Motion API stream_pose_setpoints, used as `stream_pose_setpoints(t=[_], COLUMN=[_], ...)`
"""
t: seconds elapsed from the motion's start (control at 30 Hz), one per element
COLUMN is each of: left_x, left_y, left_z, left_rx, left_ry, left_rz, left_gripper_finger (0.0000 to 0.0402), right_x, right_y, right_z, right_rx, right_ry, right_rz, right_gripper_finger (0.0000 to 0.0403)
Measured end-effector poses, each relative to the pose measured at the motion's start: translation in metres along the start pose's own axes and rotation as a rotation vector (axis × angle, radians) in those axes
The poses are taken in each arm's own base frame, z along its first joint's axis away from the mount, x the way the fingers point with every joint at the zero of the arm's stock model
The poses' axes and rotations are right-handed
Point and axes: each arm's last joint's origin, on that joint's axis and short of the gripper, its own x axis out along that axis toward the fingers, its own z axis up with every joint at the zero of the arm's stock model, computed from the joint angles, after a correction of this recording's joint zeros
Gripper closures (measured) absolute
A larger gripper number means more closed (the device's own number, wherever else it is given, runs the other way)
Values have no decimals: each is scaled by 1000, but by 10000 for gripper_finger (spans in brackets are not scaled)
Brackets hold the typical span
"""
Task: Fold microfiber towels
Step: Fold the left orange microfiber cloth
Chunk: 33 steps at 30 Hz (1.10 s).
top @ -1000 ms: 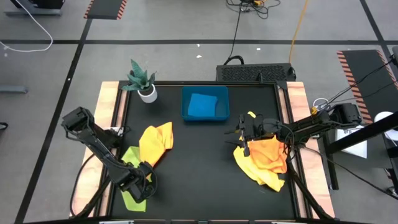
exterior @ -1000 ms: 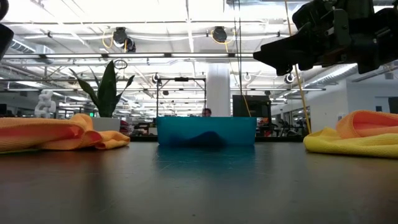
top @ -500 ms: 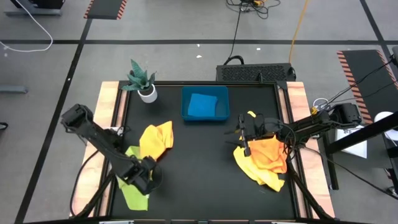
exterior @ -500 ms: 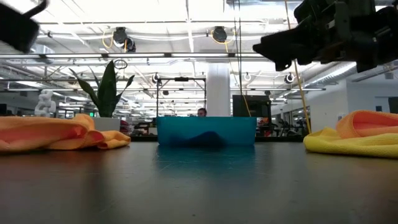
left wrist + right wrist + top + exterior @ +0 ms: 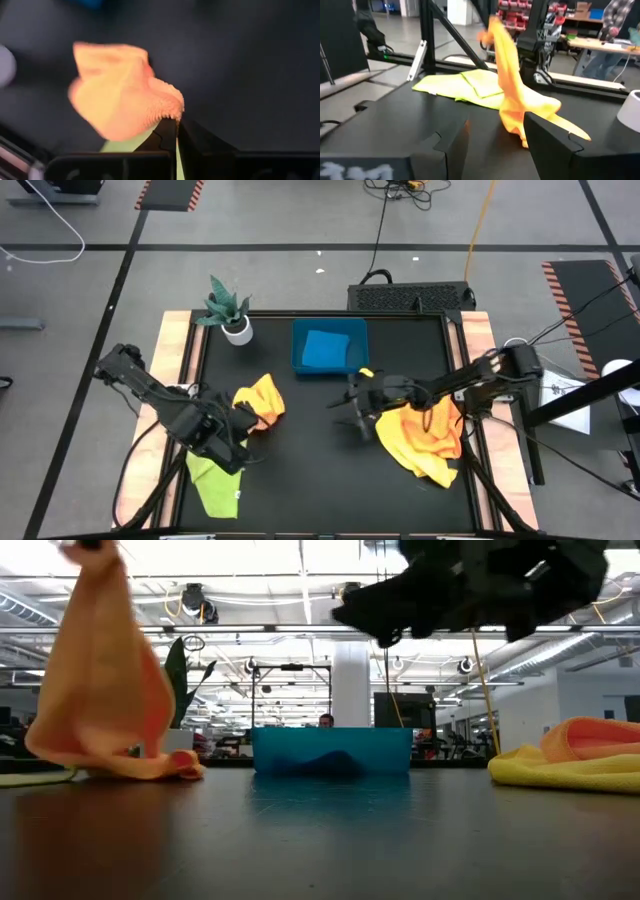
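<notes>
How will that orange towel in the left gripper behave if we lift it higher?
Probably floppy: the orange towel hangs in a limp drape from the left gripper, its lower end pooling on the table. Likely light; one pinched corner carries it.

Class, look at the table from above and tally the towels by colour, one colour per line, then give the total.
Orange towels: 2, one held up by the left gripper at, one on the right pile
Yellow towels: 1, under the right orange one
Lime green towels: 1
Blue towels: 1, in the tray
Total: 5
</notes>
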Motion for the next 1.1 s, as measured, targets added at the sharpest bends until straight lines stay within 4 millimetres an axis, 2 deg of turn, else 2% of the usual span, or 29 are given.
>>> stream_pose_setpoints(t=[0.13, 0.3, 0.5, 0.77, 1.1], left_x=[-27, -44, -42, -36, -34], left_y=[6, 10, 8, -2, -4], left_z=[12, 22, 20, 19, 19], left_rx=[69, 149, 169, 205, 216], left_ry=[-110, -181, -165, -149, -154], left_rz=[5, -16, -16, -10, -14], left_gripper_finger=[398, 398, 399, 397, 394], right_x=[27, 57, 84, 118, 129], right_y=[-4, -9, -22, -36, -30], right_z=[-5, -10, -20, -22, -14], right_rx=[4, 2, 59, 130, 149], right_ry=[19, 30, 50, 28, 7], right_rz=[1, -46, -145, -162, -126], right_gripper_finger=[214, 200, 174, 150, 149])
